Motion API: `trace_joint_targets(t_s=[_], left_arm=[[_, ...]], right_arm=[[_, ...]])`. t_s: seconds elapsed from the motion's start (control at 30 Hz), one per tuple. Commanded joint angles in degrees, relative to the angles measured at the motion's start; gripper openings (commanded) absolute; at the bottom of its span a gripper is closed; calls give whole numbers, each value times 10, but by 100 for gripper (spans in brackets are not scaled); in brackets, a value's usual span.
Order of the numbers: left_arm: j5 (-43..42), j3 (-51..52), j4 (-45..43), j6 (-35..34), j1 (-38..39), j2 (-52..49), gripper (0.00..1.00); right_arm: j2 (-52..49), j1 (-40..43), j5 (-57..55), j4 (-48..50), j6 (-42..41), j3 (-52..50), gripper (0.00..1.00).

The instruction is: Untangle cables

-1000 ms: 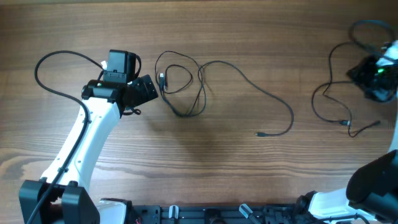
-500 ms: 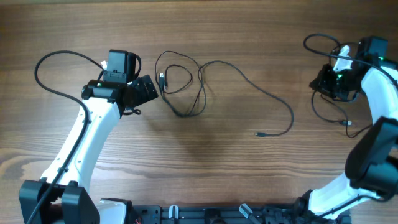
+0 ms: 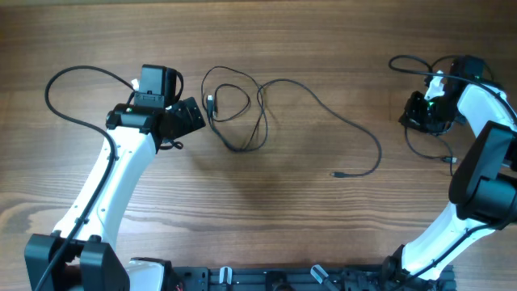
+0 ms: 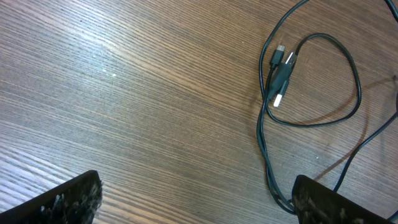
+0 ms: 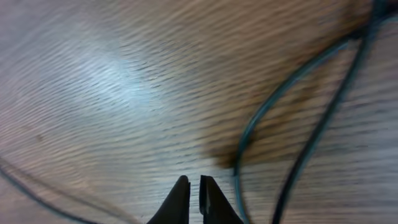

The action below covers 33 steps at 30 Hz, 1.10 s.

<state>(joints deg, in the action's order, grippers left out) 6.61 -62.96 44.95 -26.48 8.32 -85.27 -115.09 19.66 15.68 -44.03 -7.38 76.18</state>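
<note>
The thin black flexible cables (image 3: 264, 121) lie on the brown wood-grain table (image 3: 307, 234): 1 looped tangle at centre-left, its long strand trailing right to a small dark plug (image 3: 338, 174), and a 2nd wire (image 3: 409, 144) curled at the far right. The left gripper (image 3: 192, 115) sits just beside the tangle, jaws spread wide, holding nothing. The right gripper (image 5: 189, 190) hangs over the 2nd wire, fingers pinched almost together, nothing between them

Wide open lane across the near middle of the brown wood-grain table (image 3: 266, 226), bare boards from arm to arm! Farther back, tangled loops of thin black cable (image 3: 212, 105) sit just right of the white left arm (image 3: 121, 174). One long strand (image 3: 379, 155) sweeps right, fencing the centre-right. A thick black cord loop (image 3: 48, 89) blocks far left. The white right arm (image 3: 481, 101) and a second thin black cable (image 3: 412, 149) crowd the right edge.
</note>
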Motion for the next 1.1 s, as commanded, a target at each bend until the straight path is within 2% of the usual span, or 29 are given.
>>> trace_joint_targets(t_s=[0.0, 0.2, 0.37, 0.43, 0.53, 0.6, 1.07], left_arm=[[9, 0, -1, -8, 1, 10, 100], [3, 0, -1, -8, 1, 10, 100], [3, 0, -1, -8, 1, 10, 100], [3, 0, -1, -8, 1, 10, 100], [3, 0, -1, -8, 1, 10, 100], [3, 0, -1, -8, 1, 10, 100], [3, 0, -1, -8, 1, 10, 100]], right_arm=[[-8, 3, -100, -1, -48, -6, 9], [-8, 6, -163, -9, -72, -6, 9], [-8, 10, -144, -11, -75, -6, 6], [-8, 10, -71, -1, -43, -6, 6], [-8, 10, 102, 22, 35, -5, 6], [-8, 10, 147, 33, 39, -5, 6], [-9, 8, 72, 32, 8, -6, 6]])
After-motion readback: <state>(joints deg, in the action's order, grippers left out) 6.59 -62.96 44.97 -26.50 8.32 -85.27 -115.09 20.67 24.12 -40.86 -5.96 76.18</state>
